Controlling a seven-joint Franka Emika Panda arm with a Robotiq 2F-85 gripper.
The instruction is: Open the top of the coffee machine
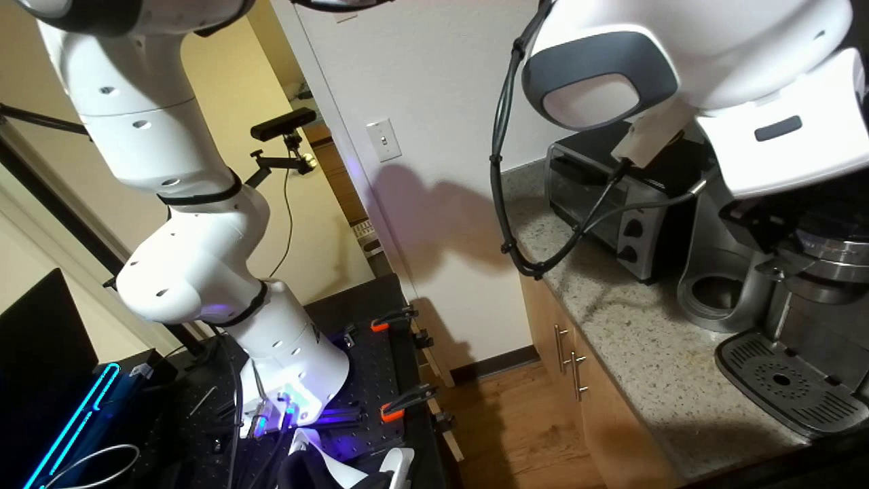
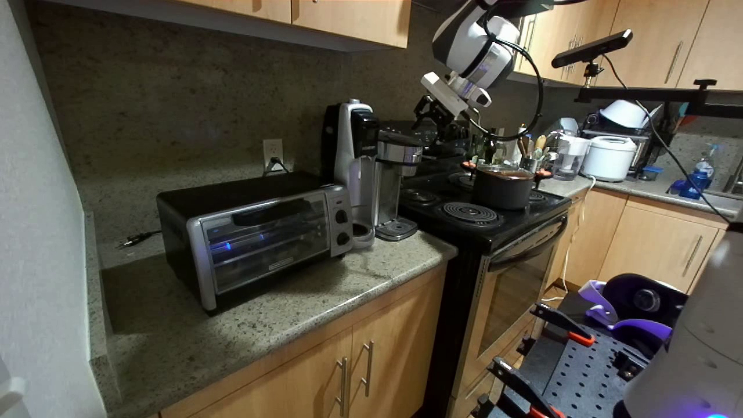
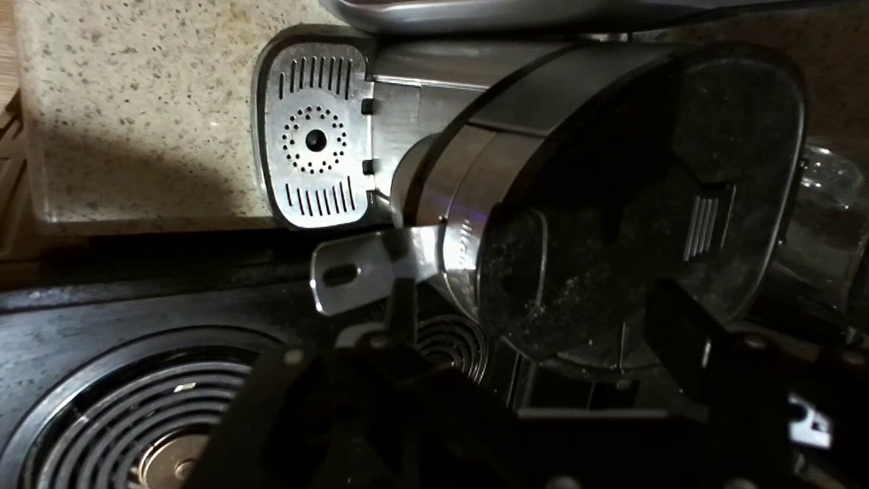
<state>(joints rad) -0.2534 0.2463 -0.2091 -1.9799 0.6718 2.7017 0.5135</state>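
The coffee machine (image 2: 388,200) is a steel and black brewer with a drip tray, between a slim silver appliance and the stove. Its top (image 3: 611,204) is a rounded dark lid with a curved silver band; it looks shut. A silver handle (image 3: 353,272) sticks out from the band. In an exterior view the band (image 1: 838,250) shows in shadow, with the lid mostly hidden. My gripper (image 3: 536,295) is open and empty, with its fingers apart over the lid's side. The left finger overlaps the handle's base; I cannot tell whether they touch. The gripper (image 2: 426,132) is beside the head, stove side.
The slim, taller silver and black appliance (image 2: 348,157) stands close beside the brewer. A toaster oven (image 2: 261,238) sits beyond it. The stove (image 2: 487,232) carries a dark pot (image 2: 504,188). A clear container (image 3: 825,231) is behind the lid. Upper cabinets (image 2: 360,23) hang above.
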